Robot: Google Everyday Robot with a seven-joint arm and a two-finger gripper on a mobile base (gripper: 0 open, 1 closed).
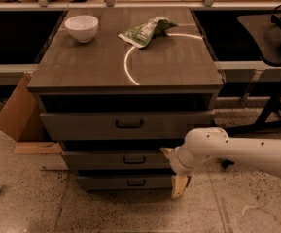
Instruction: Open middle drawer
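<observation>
The grey cabinet has three drawers. The middle drawer [106, 160] has a wide flat front and a small dark centre handle [134, 159]; it looks closed. My gripper [173, 170] is at the right end of this drawer's front, on the white arm that comes in from the right. Its fingers are open, one cream fingertip [167, 152] at the drawer's top right edge and the other fingertip [179, 186] lower, by the bottom drawer. It holds nothing. The handle is to the left of the gripper, apart from it.
The taller top drawer [125, 125] is above and the slim bottom drawer [125, 182] below. On the cabinet top [169, 62] stand a white bowl [81, 27] and a green bag [145, 31]. A cardboard box [18, 110] leans at the left. A black stand [276, 81] is at the right.
</observation>
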